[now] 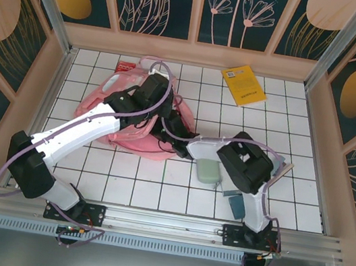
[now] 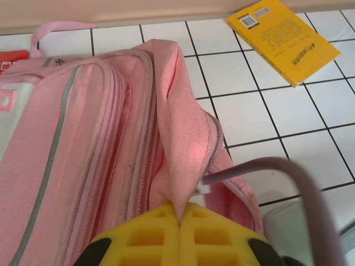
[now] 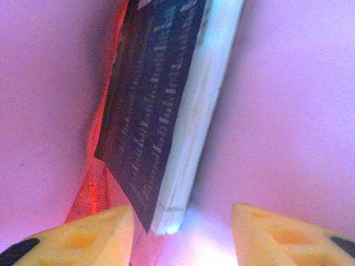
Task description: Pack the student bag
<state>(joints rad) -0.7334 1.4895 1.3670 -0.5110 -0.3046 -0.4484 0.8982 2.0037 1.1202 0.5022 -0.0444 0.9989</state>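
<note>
- The bag (image 1: pixel 105 100) lies on the table (image 1: pixel 122 178), left of centre and toward the back wall.
- The left tool (image 2: pixel 180 221) is closed on a fold of the bag's flap and lifts it, so the mouth gapes for the other arm.
- The right tool (image 3: pixel 183 221) is inside the bag with its jaws apart. A dark book (image 3: pixel 150 111) stands between the pink walls, its corner beside one finger and not clamped.
- A yellow book (image 1: pixel 243 84) lies well apart on the table, probably the next thing to pack.

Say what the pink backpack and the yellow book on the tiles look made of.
The student bag: soft woven fabric, matte; visible weave, stitched zip lines, folds. The yellow book: paper with a smooth card cover, probably; flat printed face, barcode.
</note>
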